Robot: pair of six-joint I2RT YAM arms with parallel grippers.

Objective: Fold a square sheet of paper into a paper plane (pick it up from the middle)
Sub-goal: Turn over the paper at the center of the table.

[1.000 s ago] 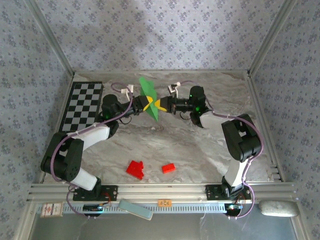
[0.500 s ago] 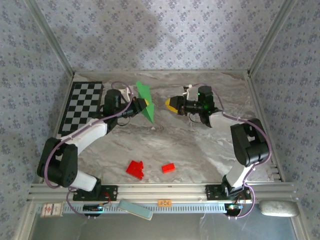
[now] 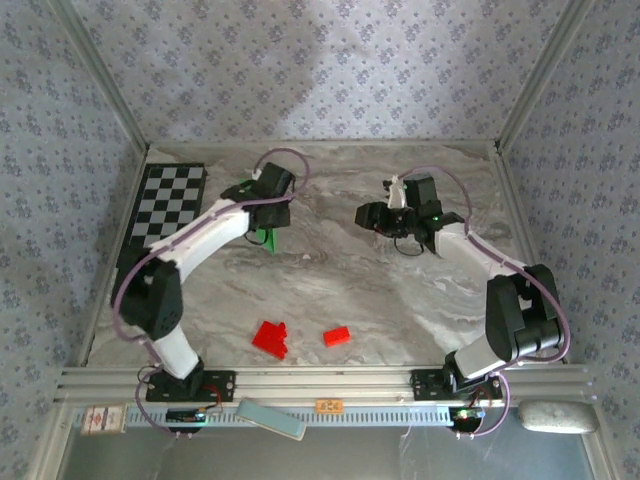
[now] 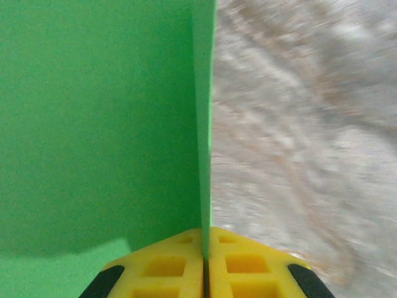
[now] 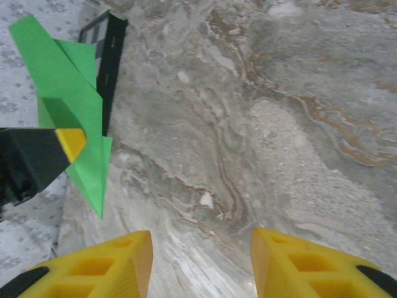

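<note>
Two red blocks [image 3: 270,338] lie at the front of the marbled bench [image 3: 400,290]; a checkered board [image 3: 168,203] sits far left, with flowered walls [image 3: 320,70] beyond. The left jaws pinch the creased green paper [image 5: 68,93] tight; the right jaws stand parted and empty, well apart from it.

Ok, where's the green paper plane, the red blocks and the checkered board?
green paper plane [image 5: 68,81], right wrist view, on its flat folded side.
red blocks [image 3: 270,338], top view, on the bigger left one.
checkered board [image 3: 168,205], top view, on its middle.
</note>
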